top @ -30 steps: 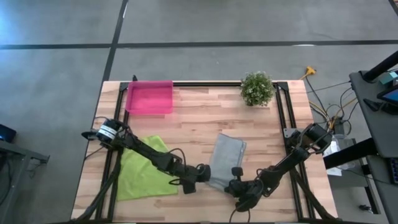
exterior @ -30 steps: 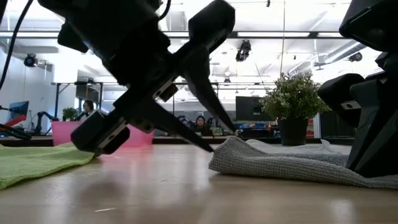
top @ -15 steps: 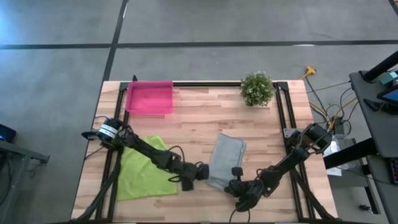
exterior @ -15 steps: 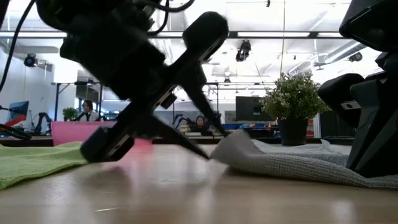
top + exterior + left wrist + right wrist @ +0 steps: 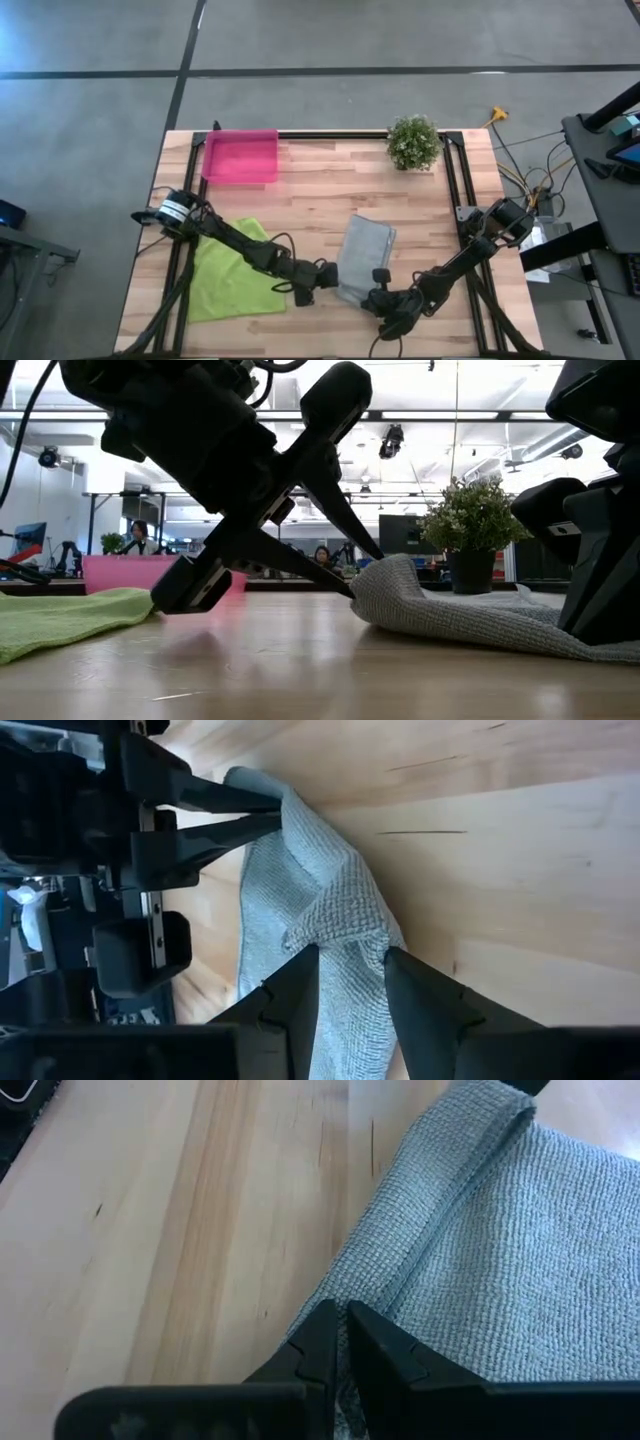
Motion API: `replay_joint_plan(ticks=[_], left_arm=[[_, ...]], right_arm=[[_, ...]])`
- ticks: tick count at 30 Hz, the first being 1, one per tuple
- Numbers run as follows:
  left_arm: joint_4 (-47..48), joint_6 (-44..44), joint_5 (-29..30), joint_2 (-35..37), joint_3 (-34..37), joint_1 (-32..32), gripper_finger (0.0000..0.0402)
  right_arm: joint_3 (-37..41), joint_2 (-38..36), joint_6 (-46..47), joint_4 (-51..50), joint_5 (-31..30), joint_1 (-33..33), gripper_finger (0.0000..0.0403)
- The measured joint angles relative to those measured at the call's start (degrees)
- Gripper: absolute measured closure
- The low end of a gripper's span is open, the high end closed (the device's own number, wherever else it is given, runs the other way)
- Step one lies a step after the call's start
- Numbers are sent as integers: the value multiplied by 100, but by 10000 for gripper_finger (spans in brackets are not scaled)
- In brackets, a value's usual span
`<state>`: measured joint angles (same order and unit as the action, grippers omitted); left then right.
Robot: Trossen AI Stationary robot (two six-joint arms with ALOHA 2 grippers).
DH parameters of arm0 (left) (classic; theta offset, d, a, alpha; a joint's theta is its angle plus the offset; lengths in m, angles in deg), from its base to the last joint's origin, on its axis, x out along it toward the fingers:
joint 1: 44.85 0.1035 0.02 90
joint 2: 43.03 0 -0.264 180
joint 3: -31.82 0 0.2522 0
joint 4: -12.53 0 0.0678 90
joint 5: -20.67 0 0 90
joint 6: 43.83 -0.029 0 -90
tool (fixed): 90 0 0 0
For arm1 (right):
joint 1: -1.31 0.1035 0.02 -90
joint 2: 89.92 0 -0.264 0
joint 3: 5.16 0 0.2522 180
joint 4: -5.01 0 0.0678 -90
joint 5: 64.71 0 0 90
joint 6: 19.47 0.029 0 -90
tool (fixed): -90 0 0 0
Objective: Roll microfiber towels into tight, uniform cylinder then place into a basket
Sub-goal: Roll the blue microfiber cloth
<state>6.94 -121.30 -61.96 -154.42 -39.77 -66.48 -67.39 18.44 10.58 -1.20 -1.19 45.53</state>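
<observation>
Wooden table: two towels, one basket, one plant.

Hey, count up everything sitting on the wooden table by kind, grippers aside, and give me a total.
Microfiber towels: 2 (lime green towel, grey towel)
Translucent pink plastic tray: 1
Small green potted plant: 1
Total: 4

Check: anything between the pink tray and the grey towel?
Nothing. In the high view only bare wooden tabletop runs from the pink tray to the grey towel.
</observation>
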Motion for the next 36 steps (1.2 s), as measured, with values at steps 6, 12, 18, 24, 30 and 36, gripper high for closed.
replay_joint_plan(ticks=[6, 12, 18, 24, 30, 36], left_arm=[[45, 0, -38, 0, 15, -2, 300], [71, 39, 49, 27, 15, -2, 300], [53, 245, 120, 182, 18, 30, 300], [325, 405, -673, 199, 18, 16, 288], [647, 645, -625, 181, 24, 57, 232], [119, 502, -630, 183, 22, 63, 183]], right_arm=[[0, -2, 1, -18, -2, 0, 376], [0, -4, 4, -22, 0, 0, 376], [0, 8, 260, -39, -6, 0, 376], [-2, 13, 402, -52, -12, 0, 376], [-2, 13, 404, -68, 51, -2, 376], [-2, 15, 405, -74, 74, -2, 376]])
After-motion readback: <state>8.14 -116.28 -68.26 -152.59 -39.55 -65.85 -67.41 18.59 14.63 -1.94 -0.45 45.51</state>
